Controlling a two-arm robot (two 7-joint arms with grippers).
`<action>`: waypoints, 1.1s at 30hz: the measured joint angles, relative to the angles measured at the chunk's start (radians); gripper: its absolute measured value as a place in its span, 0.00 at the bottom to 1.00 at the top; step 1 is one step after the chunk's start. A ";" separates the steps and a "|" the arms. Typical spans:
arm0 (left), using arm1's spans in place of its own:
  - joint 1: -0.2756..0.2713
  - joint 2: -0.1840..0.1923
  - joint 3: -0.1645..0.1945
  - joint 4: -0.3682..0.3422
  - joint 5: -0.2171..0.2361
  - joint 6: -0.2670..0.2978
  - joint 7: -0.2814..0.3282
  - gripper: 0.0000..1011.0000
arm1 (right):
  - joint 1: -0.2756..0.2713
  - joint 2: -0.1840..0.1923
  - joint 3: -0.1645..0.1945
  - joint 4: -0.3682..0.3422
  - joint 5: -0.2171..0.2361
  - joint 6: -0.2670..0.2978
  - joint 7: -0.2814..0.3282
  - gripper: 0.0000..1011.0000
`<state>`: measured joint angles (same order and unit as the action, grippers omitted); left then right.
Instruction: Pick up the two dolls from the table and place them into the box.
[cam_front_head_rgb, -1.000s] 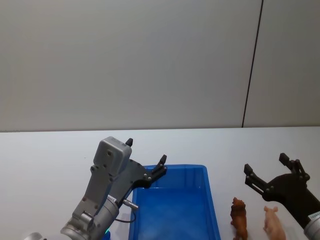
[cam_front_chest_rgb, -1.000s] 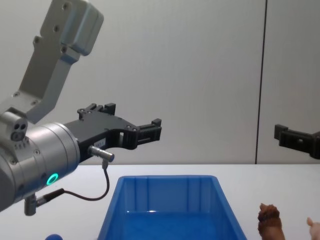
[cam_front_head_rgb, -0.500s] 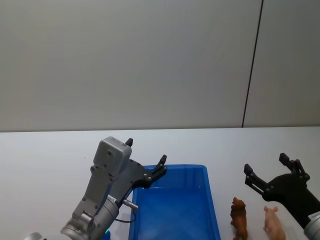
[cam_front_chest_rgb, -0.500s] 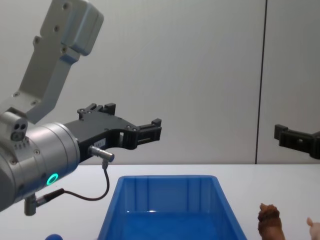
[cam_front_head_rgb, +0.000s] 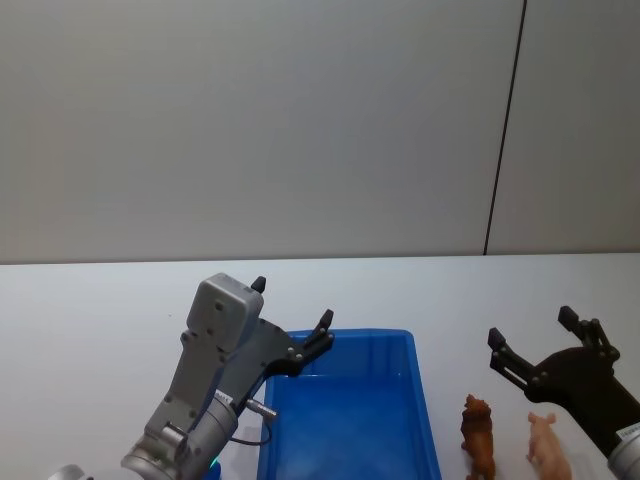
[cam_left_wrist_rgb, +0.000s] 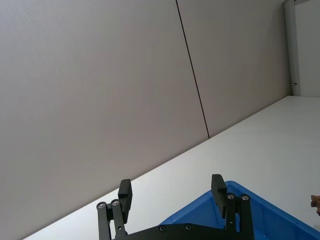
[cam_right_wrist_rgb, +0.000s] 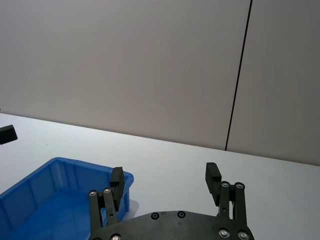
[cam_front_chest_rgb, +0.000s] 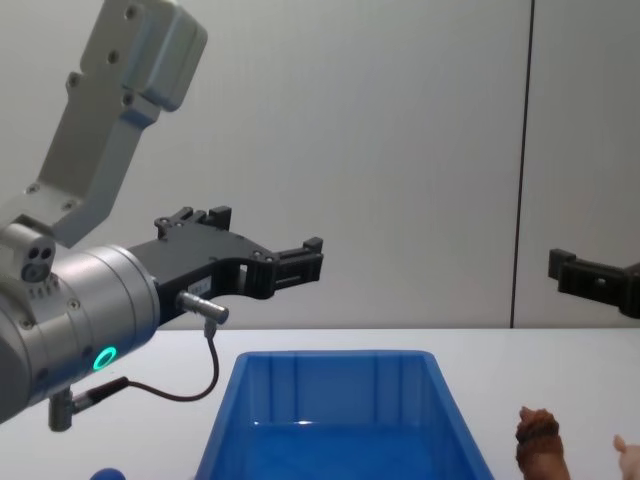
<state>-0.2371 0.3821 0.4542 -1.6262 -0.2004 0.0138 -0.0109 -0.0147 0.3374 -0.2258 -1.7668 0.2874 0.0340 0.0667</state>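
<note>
Left claw (cam_front_head_rgb: 292, 301) hangs wide above the box (cam_front_head_rgb: 352, 334) rim; right claw (cam_front_head_rgb: 531, 327), equally wide, above the table (cam_front_head_rgb: 100, 300).

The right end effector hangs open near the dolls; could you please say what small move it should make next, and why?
Probably lower the right end effector toward the reddish-brown doll: it hangs open above the table, and that doll and the pink doll stand outside the box.

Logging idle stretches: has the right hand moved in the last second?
No. The right hand, open, sits at the same gap from the box's right rim as before.
</note>
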 joint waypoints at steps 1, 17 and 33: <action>0.000 0.000 0.000 0.000 0.000 0.000 0.000 0.99 | 0.000 0.000 0.000 0.000 0.000 0.000 0.000 0.99; 0.000 0.000 0.000 0.000 0.000 0.000 0.000 0.99 | 0.000 0.000 0.000 0.000 0.000 0.000 0.000 0.99; 0.000 0.000 0.000 0.000 0.000 0.000 0.000 0.99 | -0.014 -0.002 0.003 -0.001 -0.002 0.055 -0.041 0.99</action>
<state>-0.2371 0.3821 0.4542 -1.6262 -0.2004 0.0138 -0.0109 -0.0287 0.3356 -0.2231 -1.7677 0.2851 0.0891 0.0258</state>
